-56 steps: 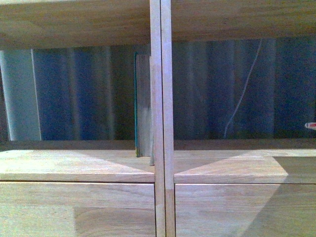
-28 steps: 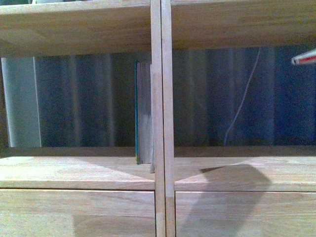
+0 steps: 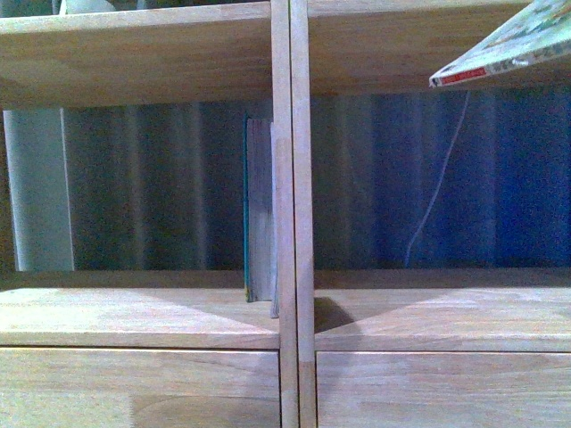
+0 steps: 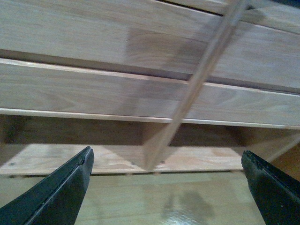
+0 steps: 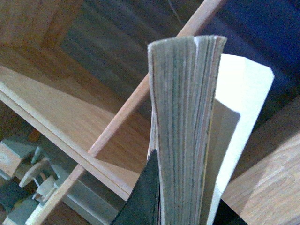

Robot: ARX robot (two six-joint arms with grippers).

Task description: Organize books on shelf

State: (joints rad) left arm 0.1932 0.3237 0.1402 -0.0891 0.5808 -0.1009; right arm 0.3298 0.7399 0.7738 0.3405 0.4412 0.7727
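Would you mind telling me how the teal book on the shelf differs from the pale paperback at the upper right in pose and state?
The teal book stands upright on the shelf, right beside its central upright; the paperback hangs tilted in the air. The teal book is free of any hand; the paperback is clamped in the right hand. The teal book shows grey page edges; the paperback shows its red-and-white spine.

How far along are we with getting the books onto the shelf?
Done: the teal book stands upright in the left compartment of the shelf, against its central upright. In hand: the right hand grips the paperback, tilted, high on the right side. Left: standing it on a board. The left hand is open, empty.
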